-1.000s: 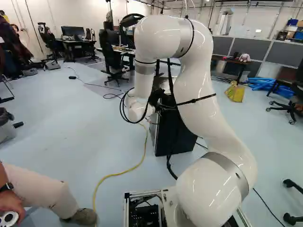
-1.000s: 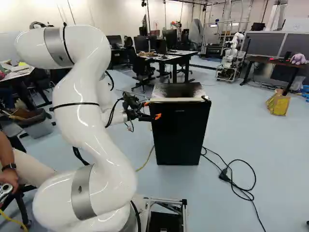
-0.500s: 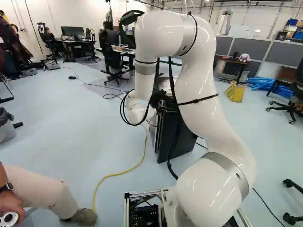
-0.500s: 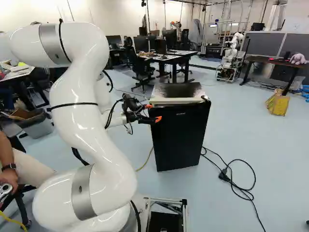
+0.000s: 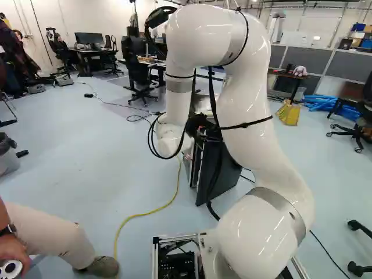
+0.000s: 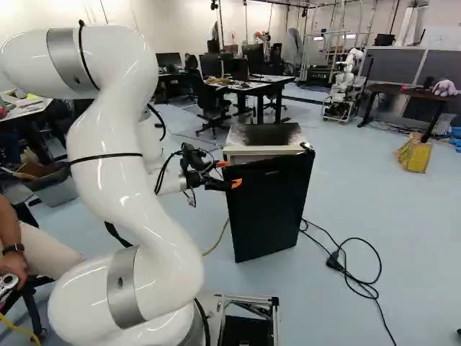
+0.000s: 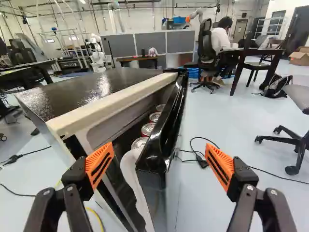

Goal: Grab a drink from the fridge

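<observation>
My gripper is at the upper left edge of the black fridge in the right base view. The fridge door stands ajar, angled away from the body. In the wrist view the gripper is open, with the free edge of the door between its spread fingers. One orange finger reaches across the gap on the fridge body's side; the other is outside the door. Whether either touches the door I cannot tell. Several drink cans stand in a row inside the door, their lids showing through the gap.
A black cable lies on the floor beside the fridge; a yellow cable runs along its other side. A person's leg is close at the left of the left base view. Another robot stands far back.
The fridge door has swung from nearly closed to further open, its free edge coming toward the base. My arm has drawn back with the gripper at that edge. The base has not moved.
</observation>
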You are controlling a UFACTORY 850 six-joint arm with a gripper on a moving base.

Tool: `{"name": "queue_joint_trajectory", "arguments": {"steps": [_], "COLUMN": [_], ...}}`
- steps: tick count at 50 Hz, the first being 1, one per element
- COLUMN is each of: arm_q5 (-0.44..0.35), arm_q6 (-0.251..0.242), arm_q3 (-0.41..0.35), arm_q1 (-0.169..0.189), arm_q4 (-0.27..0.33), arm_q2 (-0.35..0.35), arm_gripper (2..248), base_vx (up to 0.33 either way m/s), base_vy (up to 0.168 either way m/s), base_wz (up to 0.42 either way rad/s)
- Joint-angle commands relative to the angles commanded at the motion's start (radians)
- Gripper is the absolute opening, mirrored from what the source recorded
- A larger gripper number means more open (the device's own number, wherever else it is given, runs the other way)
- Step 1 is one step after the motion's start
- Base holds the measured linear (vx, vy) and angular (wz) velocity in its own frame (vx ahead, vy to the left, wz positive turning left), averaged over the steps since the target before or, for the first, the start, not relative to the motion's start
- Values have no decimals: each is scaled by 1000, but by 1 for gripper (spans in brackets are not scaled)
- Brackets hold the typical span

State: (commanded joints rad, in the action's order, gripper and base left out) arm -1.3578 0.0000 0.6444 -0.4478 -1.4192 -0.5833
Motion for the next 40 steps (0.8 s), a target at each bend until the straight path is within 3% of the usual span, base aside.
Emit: {"name": "queue_joint_trajectory", "arguments": {"steps": [40], "arm_q5": [-4], "arm_q6": [0], "arm_q3": [-135], "arm_q1": [-45], "arm_q4": [-108], "arm_q2": [62], "arm_gripper": [247], "base_vx": [0], "base_vy": [0], "base_wz": [0]}}
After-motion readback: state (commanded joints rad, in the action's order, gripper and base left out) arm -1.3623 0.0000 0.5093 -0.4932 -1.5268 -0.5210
